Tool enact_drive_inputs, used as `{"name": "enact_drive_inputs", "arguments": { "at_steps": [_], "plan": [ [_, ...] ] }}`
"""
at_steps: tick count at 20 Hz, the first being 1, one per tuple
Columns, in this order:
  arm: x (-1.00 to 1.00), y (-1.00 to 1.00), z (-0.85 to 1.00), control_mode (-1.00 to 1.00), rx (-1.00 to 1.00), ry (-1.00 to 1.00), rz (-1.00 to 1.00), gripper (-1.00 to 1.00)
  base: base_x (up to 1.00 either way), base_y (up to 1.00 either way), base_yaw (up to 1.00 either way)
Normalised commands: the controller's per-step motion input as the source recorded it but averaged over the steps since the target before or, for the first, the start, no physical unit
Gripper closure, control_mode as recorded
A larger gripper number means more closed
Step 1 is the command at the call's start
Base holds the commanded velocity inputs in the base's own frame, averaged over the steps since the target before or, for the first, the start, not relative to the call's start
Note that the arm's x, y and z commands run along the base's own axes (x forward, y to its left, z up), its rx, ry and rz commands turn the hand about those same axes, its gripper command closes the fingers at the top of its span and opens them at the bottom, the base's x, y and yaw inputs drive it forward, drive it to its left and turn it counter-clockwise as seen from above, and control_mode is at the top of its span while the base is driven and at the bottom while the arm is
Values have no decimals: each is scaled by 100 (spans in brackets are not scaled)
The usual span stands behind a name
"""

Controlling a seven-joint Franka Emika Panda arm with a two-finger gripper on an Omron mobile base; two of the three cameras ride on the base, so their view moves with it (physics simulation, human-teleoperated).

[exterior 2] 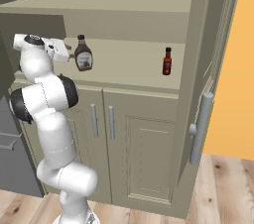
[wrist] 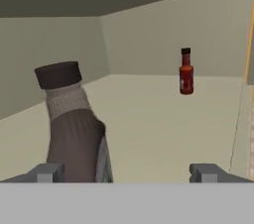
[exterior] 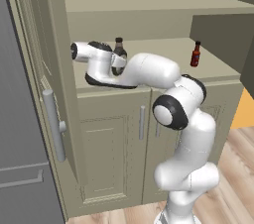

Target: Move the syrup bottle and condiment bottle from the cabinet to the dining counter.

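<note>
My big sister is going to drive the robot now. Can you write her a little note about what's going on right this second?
Gripper: open, not holding anything, reaching into the cabinet beside the syrup bottle. In the hand view the bottle sits close to one fingertip, off centre in the gap.
Syrup bottle: upright on the open shelf.
Condiment bottle: upright on the same shelf, well apart from the syrup bottle, untouched.
Done: cabinet doors open, arm at the syrup bottle.
Left: centre on the syrup bottle, grip it, carry it to the dining counter, then come back for the condiment bottle.
</note>
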Motion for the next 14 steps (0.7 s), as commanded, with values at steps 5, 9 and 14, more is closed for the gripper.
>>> {"name": "enact_drive_inputs", "arguments": {
  "at_steps": [5, 9, 14],
  "plan": [
    [37, 0, 0, -100, 0, 0, 0, -100, 0, 0, 0],
    [37, 0, -4, -100, 0, 0, 0, -100, 0, 0, 0],
    [33, 0, -7, -100, 0, 0, 0, -100, 0, 0, 0]
  ]
}}
